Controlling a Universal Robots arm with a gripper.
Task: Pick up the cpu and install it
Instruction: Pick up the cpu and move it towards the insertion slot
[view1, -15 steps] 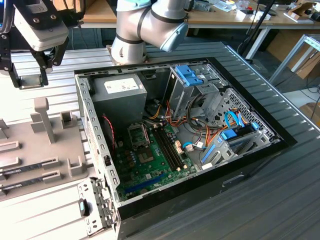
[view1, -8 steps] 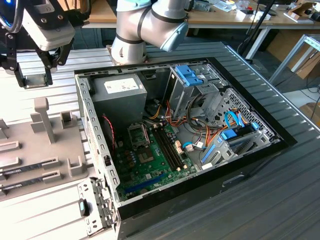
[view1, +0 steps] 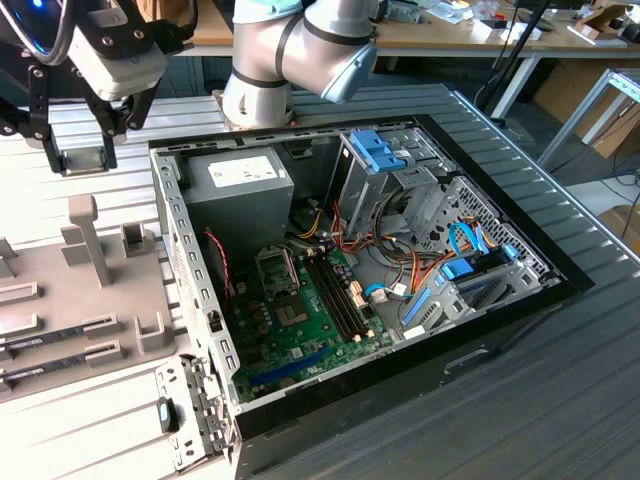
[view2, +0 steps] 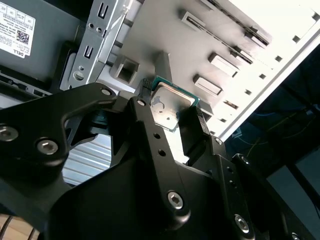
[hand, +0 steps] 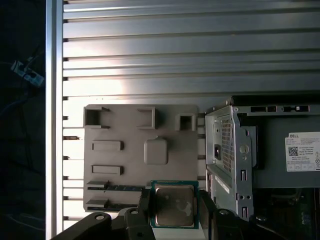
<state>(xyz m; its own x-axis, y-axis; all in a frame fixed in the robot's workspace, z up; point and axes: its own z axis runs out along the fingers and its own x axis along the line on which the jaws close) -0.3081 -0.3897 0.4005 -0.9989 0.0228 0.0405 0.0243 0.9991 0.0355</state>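
Note:
The cpu (hand: 173, 205) is a flat square chip with a silver-grey top and a thin green rim. My gripper (hand: 174, 206) is shut on it, one black finger on each of two opposite edges. The second wrist view shows the cpu (view2: 167, 102) between the same fingers (view2: 143, 107). In the exterior view my gripper (view1: 78, 150) hangs above the table at the exterior view's left, over the grey fixture tray (view1: 60, 290) and outside the open computer case (view1: 190, 300). The motherboard's socket frame (view1: 275, 268) lies inside the case near the big grey box (view1: 240, 190).
The grey fixture tray (hand: 140, 130) carries upright posts, slots and long narrow memory sticks (view1: 60, 335). Inside the case are drive cages with blue clips (view1: 385, 150) and coloured cables (view1: 420, 270). The case's metal wall (hand: 225, 145) stands right beside the tray.

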